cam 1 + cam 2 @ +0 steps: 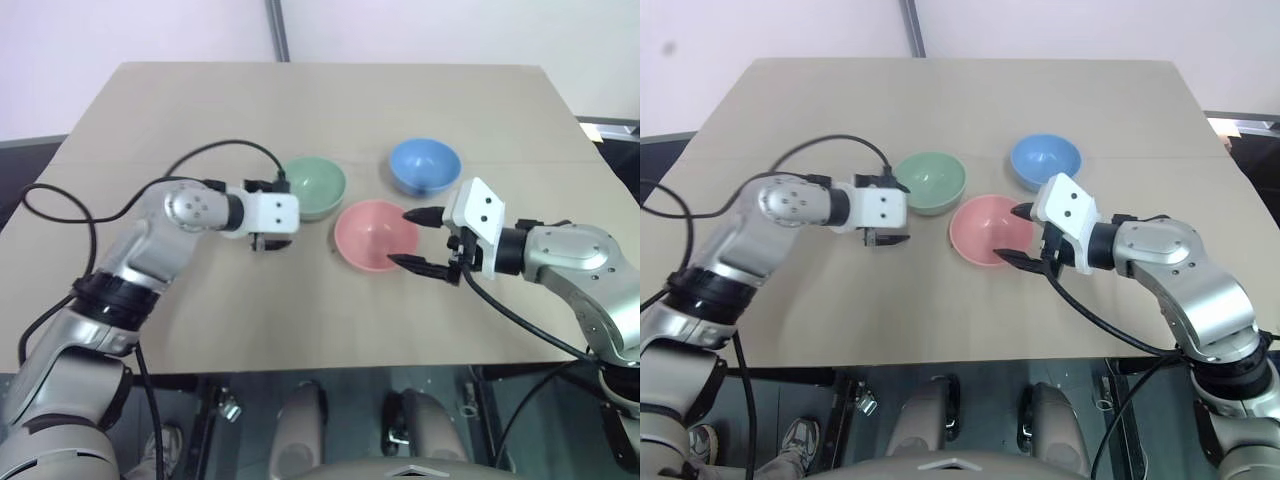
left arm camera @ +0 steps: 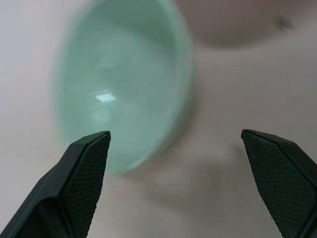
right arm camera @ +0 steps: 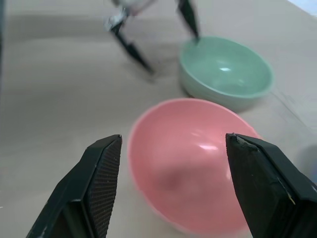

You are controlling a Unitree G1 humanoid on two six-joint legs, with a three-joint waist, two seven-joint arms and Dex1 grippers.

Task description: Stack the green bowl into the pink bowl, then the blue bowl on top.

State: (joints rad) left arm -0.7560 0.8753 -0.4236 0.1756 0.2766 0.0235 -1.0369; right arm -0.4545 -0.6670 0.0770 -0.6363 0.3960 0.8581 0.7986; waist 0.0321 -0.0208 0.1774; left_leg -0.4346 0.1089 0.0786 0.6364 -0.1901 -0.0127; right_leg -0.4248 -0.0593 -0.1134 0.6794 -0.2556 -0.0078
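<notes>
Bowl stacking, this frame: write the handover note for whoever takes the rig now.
Left gripper: fingers open, empty, beside the green bowl.
Right gripper: fingers open, empty, at the pink bowl rim.
Blue bowl sits apart, behind the pink one. All three stand separately on the table.
Done: nothing stacked.
Left: green into pink, then blue on top.

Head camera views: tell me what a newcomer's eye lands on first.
Three bowls clustered mid-table: the green bowl, the pink bowl nearer the robot, the blue bowl on the right, none stacked. The right gripper stands open at the pink bowl's rim; the left gripper, open, approaches the green bowl.
</notes>
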